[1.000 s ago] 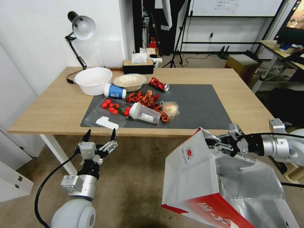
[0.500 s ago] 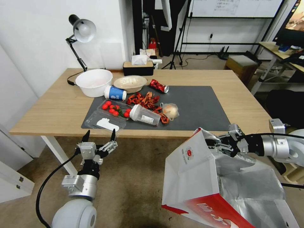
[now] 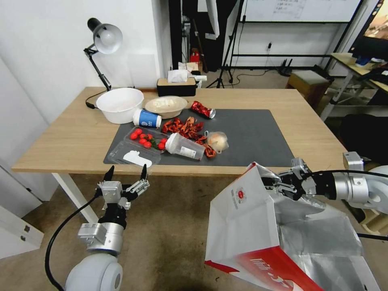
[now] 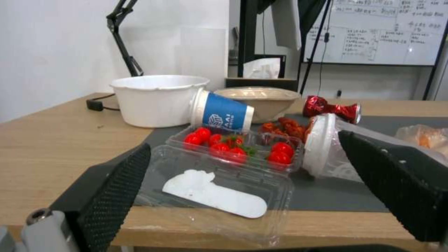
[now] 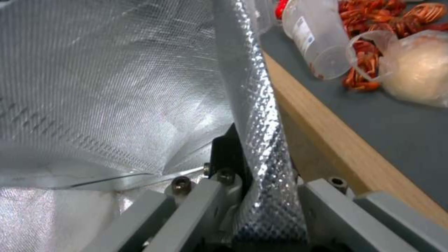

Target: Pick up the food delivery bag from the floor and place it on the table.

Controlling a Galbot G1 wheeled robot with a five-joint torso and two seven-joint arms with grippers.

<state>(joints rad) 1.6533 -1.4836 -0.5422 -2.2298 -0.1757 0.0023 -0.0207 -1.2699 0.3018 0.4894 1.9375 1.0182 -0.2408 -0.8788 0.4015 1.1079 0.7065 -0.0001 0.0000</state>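
The food delivery bag (image 3: 242, 226), white with a red base and silver foil lining, hangs tilted in front of the table's near edge at the right. My right gripper (image 3: 271, 184) is shut on the bag's top rim, and the foil wall (image 5: 261, 115) runs between its fingers. The light-wood table (image 3: 72, 137) with its dark grey mat (image 3: 258, 137) lies just beyond the bag. My left gripper (image 3: 126, 171) stands open, pointing level toward the table, below the table's front edge at the left, with nothing between its fingers (image 4: 117, 189). The beige-brown floor (image 3: 169, 242) shows under the bag.
On the mat lie a clear tray of cherry tomatoes (image 3: 146, 138), a tipped plastic cup (image 3: 184, 146), crayfish shells (image 3: 186, 126), a blue paper cup (image 3: 146, 117) and a crushed red can (image 3: 203, 108). A white bowl (image 3: 119, 103), lamp (image 3: 103, 40) and tissue box (image 3: 176, 85) stand behind.
The picture shifted slightly downward between one second ago and half a second ago. Both arms and the bag have held their places.
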